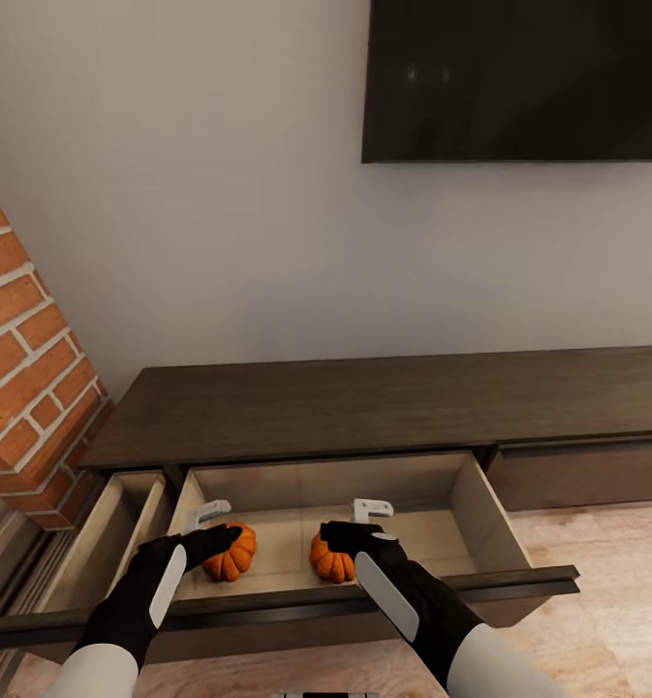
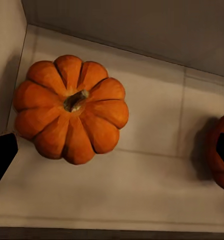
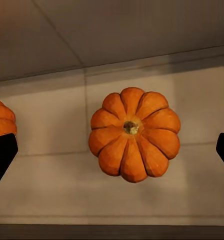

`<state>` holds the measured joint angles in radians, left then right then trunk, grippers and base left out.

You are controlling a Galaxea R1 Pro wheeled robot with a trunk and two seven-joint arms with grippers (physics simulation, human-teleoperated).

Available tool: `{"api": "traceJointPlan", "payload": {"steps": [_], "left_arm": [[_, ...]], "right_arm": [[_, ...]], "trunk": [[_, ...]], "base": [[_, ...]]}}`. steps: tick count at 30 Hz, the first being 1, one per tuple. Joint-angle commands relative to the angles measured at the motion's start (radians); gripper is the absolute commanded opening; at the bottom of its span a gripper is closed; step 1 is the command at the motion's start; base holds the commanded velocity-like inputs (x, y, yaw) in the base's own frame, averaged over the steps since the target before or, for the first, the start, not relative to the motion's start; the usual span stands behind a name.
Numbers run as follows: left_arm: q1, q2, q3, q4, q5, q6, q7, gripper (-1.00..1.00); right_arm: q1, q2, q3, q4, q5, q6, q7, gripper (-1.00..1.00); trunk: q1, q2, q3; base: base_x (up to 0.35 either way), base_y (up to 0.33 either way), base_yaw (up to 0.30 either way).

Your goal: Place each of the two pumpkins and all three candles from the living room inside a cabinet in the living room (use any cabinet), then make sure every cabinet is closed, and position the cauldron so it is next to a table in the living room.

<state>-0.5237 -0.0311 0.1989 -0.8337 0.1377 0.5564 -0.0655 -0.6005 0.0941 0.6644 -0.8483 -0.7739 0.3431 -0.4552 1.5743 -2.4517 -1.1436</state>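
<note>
Two pumpkins (image 1: 231, 553) crowd the open drawer's (image 1: 471, 509) front; its right side stays free.

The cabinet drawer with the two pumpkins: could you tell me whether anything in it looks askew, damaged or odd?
Nothing stands out. Both pumpkins sit upright, stems up, apart from each other on the pale floor of the open drawer, with no damage visible.

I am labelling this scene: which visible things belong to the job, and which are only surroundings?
Belong to the job:
- left pumpkin, on the drawer floor
- right pumpkin, beside it
- cabinet, wide drawer pulled out

Only surroundings:
- television on the wall
- brick column
- wooden floor
</note>
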Motion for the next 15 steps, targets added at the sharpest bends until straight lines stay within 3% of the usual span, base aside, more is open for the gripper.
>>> {"api": "traceJointPlan", "payload": {"steps": [1, 15], "left_arm": [[0.000, -0.001, 0.005, -0.002, 0.004, 0.007, -0.003, 1.00], [0.000, -0.001, 0.007, -0.002, 0.005, 0.007, -0.004, 1.00]], "right_arm": [[-0.001, -0.001, 0.003, -0.001, -0.007, 0.002, -0.008, 1.00], [-0.001, -0.001, 0.001, -0.001, -0.008, 0.001, -0.009, 1.00]], "trunk": [[-0.005, 0.007, 0.002], [-0.058, 0.105, 0.046]], "base": [[-0.236, 0.045, 0.000], [-0.098, 0.006, 0.000]]}}
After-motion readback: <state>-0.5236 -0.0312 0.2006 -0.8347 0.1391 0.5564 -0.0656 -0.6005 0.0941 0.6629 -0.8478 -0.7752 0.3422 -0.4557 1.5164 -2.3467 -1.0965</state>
